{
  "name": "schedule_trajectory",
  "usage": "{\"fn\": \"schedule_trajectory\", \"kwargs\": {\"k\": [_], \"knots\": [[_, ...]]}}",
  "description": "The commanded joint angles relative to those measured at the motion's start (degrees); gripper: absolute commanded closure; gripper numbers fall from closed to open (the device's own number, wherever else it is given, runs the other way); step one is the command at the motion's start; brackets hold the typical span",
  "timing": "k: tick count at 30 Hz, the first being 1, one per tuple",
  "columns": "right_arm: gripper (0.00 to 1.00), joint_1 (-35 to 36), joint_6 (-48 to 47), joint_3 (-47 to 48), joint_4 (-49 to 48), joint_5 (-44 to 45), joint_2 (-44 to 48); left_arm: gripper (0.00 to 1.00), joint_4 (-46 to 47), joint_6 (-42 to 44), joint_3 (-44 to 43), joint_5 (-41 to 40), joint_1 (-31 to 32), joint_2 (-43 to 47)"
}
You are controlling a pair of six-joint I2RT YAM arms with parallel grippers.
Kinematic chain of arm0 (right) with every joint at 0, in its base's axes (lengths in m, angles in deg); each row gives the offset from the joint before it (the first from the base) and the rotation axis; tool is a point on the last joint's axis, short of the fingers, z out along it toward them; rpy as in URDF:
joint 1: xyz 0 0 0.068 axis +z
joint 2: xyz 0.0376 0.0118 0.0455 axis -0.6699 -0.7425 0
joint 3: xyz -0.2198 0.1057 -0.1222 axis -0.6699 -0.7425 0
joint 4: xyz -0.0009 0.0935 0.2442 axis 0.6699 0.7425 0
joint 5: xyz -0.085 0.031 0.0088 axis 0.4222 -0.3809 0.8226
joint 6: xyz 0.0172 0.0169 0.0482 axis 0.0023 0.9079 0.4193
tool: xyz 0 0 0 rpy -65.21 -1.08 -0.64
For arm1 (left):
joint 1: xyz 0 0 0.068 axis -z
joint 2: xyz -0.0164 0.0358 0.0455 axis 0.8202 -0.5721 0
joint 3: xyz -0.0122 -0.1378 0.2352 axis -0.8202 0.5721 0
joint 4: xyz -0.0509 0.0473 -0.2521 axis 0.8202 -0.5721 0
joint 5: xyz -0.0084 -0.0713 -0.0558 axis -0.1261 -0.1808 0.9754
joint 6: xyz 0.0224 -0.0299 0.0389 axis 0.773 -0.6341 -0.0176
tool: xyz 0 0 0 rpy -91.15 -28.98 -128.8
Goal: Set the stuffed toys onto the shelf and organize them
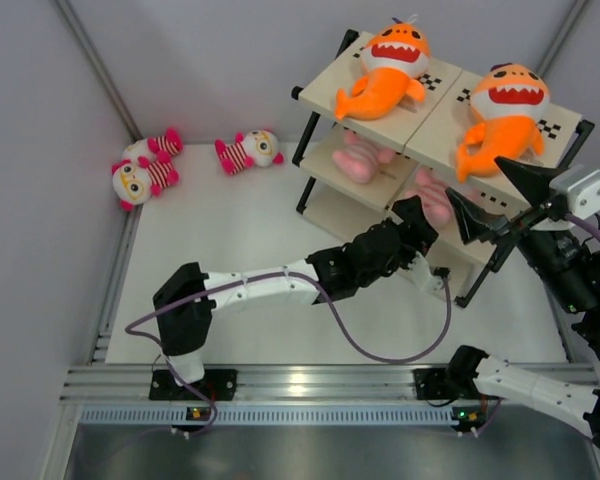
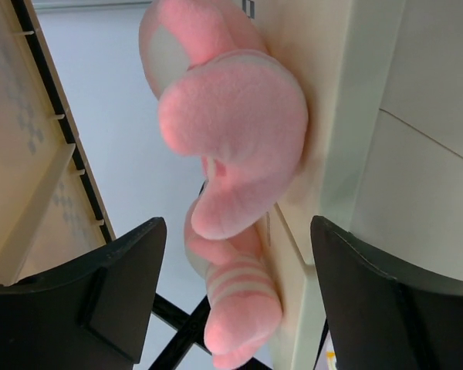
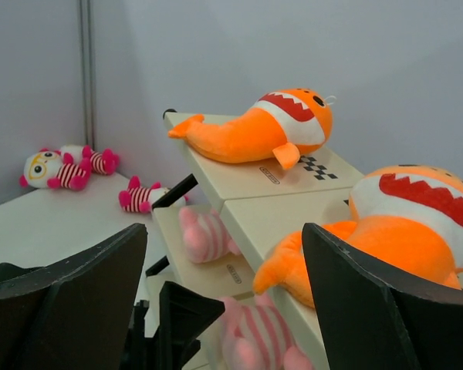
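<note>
The shelf (image 1: pixel 325 88) stands at the far right. Two orange sharks (image 1: pixel 385 70) (image 1: pixel 500 115) lie on its top boards. Two pale pink dolls (image 1: pixel 358 160) (image 1: pixel 435 200) lie on the middle tier. My left gripper (image 1: pixel 420 212) is open at the right-hand pink doll. In the left wrist view the gripper (image 2: pixel 238 231) has a jaw on each side of that doll (image 2: pixel 231 123), not touching it. My right gripper (image 1: pixel 492 195) is open and empty, held above the shelf's front right corner. Striped dolls lie on the table at the far left: a cluster in the corner (image 1: pixel 140 172) and one nearer the shelf (image 1: pixel 248 150).
Grey walls close the table's far and left sides. The shelf's black frame legs (image 1: pixel 305 180) stand on the table. The left arm's cable (image 1: pixel 380 352) loops over the table in front of the shelf. A metal rail (image 1: pixel 310 382) runs along the near edge.
</note>
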Motion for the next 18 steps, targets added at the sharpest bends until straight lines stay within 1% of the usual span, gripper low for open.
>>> {"fn": "schedule_trajectory", "kwargs": {"k": [1,2,3,4,5,6,7,8,9,10,11,12,13,15,18], "knots": [[0.18,-0.53,1.82,0.87,-0.99,-1.82,-0.63,0.18,-7.33,-3.48,-0.38,-1.89,2.43,5.83],[0.17,-0.53,2.08,0.69,-1.08,-2.08,-0.72,0.15,-9.54,-4.37,-0.04,-3.20,3.23,6.71],[0.17,-0.53,2.26,0.69,-1.26,-2.26,-0.81,0.14,-12.17,-5.25,0.75,-4.08,4.02,9.06],[0.16,-0.53,2.43,0.69,-1.08,-2.52,-0.90,0.14,-17.33,-7.52,1.63,-5.13,5.07,10.48],[0.16,-0.53,2.69,0.87,-0.82,-2.79,-0.90,0.16,-20.25,-9.02,3.81,-6.97,7.17,12.32],[0.16,-0.53,2.87,0.95,-0.47,-3.14,-0.98,0.17,-29.33,-13.39,4.53,-7.25,8.06,15.65],[0.16,-0.53,2.96,1.13,-0.12,-3.14,-0.99,0.17,-29.42,-16.22,4.80,-6.82,8.85,17.68],[0.16,-0.53,2.96,1.22,0.15,-3.31,-0.99,0.18,-40.73,-19.46,3.50,-5.77,9.82,19.09],[0.16,-0.44,2.96,1.31,0.32,-3.40,-0.90,0.18,-46.33,-23.24,2.26,-2.45,9.83,20.41],[0.15,-0.53,2.79,1.57,0.24,-3.66,-0.81,0.18,-51.95,-29.80,0.69,-0.59,9.74,22.60],[0.15,-0.53,2.44,1.57,0.32,-3.93,-0.90,0.18,-61.84,-32.39,-0.72,1.60,9.39,23.58],[0.15,-0.53,2.09,1.57,0.24,-4.10,-0.98,0.19,-64.64,-34.59,-0.30,5.37,8.95,25.16],[0.16,-0.53,1.82,1.74,0.15,-4.63,-1.07,0.19,-66.93,-37.48,0.66,6.54,7.82,28.13],[0.15,-0.53,1.29,1.66,-0.03,-4.98,-1.25,0.20,-68.27,-38.91,5.49,7.95,5.80,31.75],[0.15,-0.53,0.50,1.31,-0.03,-5.86,-1.60,0.21,-68.44,-37.61,10.32,11.98,-7.27,35.71]]}}
